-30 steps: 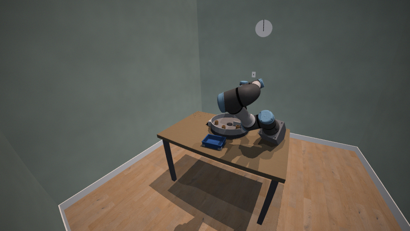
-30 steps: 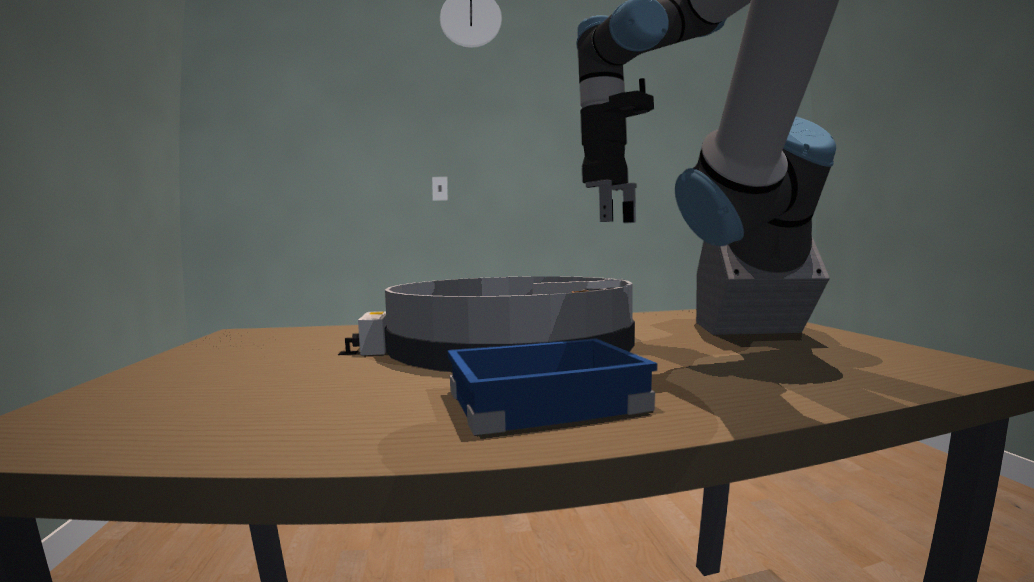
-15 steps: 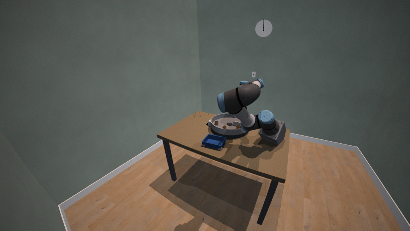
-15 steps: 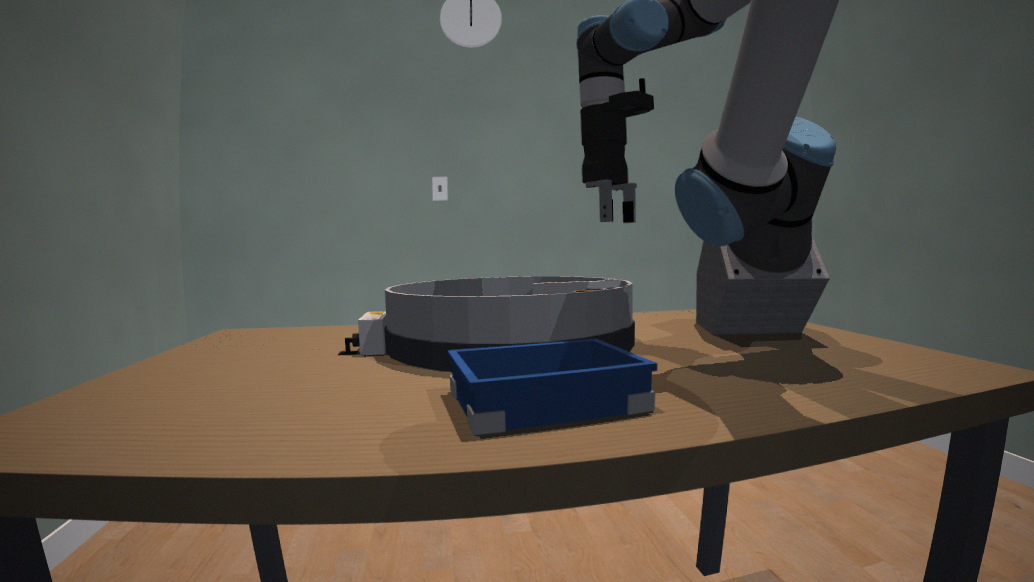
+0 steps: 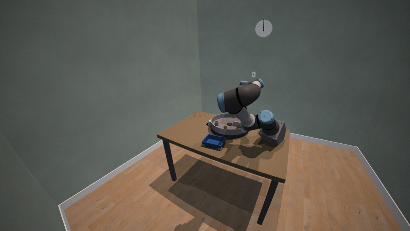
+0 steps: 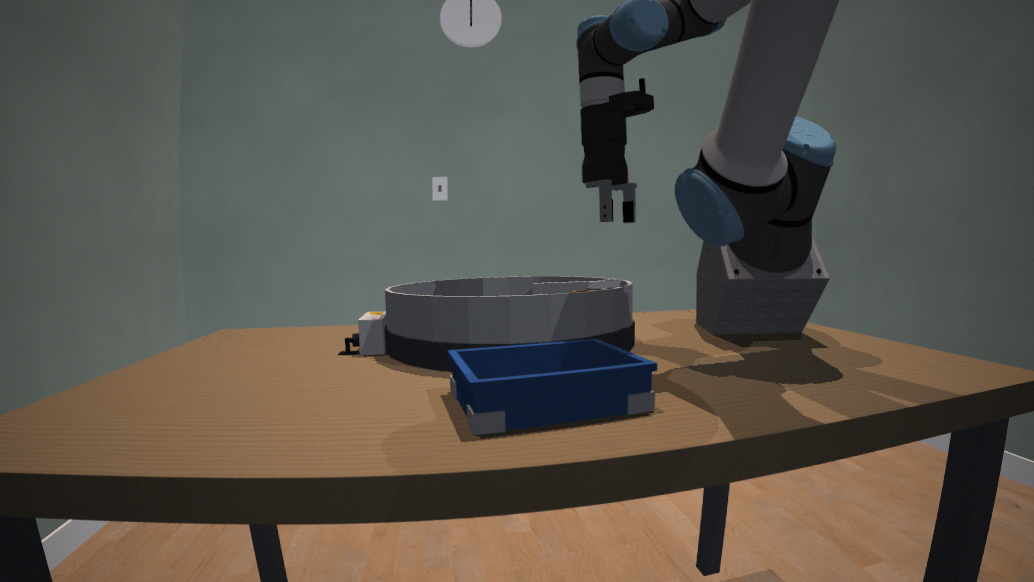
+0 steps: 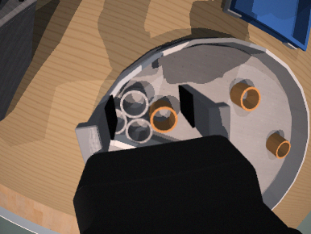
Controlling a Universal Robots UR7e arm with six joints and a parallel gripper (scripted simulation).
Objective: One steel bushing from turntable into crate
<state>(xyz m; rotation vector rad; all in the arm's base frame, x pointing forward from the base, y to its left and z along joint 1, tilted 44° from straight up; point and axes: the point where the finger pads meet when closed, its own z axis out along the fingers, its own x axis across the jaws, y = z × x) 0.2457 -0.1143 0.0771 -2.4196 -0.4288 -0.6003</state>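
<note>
The grey turntable holds several short sleeves. Steel bushings [image 7: 136,106] cluster at its left side in the wrist view, another one [image 7: 139,129] just below. Orange brass-coloured bushings stand beside them [image 7: 163,117], further right [image 7: 245,97] and near the rim [image 7: 279,145]. My gripper [image 7: 147,102] is open and empty, hanging well above the turntable [image 6: 506,310] with the steel cluster and one orange bushing seen between its fingers. In the exterior view the gripper [image 6: 616,206] is high over the turntable's right part. The blue crate [image 6: 551,383] stands empty in front of the turntable.
The robot base [image 6: 759,289] stands on the table right of the turntable. A small white box [image 6: 371,332] sits at the turntable's left side. A thin light wall stands inside the turntable.
</note>
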